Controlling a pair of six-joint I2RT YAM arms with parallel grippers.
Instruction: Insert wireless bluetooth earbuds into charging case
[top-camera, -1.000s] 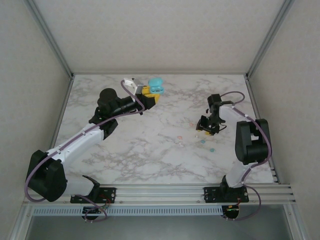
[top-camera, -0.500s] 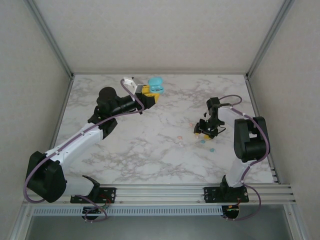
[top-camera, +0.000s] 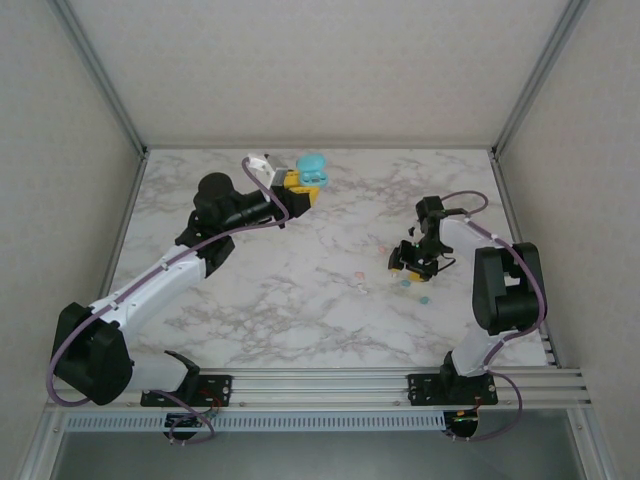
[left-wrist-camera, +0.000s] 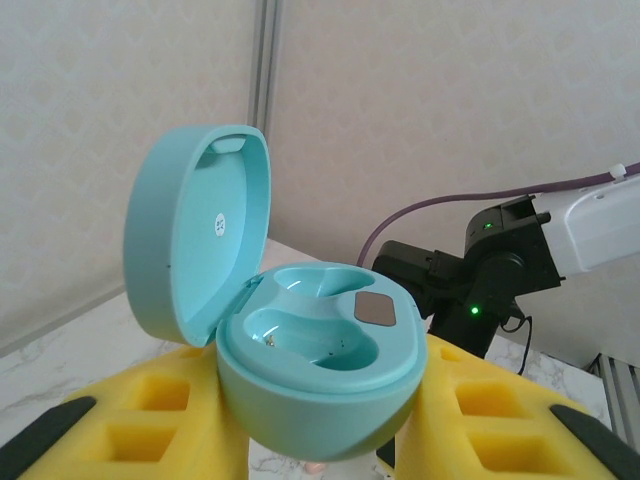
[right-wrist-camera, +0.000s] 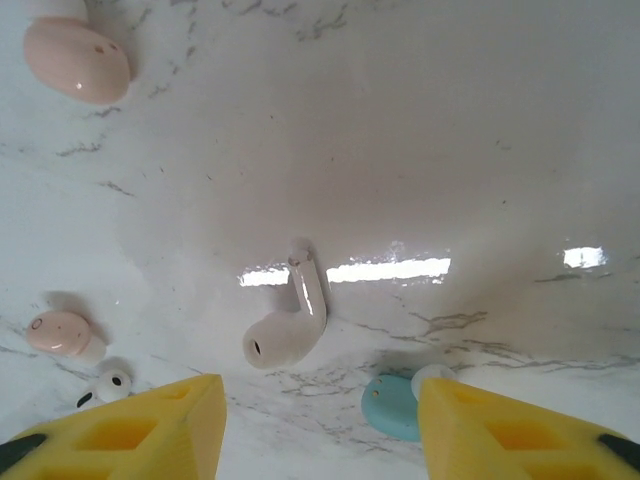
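Pretty clearly a lab test booth, not anyone's home: marble-look table (top-camera: 300, 300) boxed in by plain pale wall panels (top-camera: 320, 70) on aluminium posts (top-camera: 100, 75), two robot arms (top-camera: 170, 272) bolted to a metal rail (top-camera: 330, 385) up front.

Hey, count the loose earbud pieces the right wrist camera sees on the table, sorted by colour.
Pink pieces: 2
Whitish pieces: 2
Teal piece, partly behind a finger: 1
Total: 5
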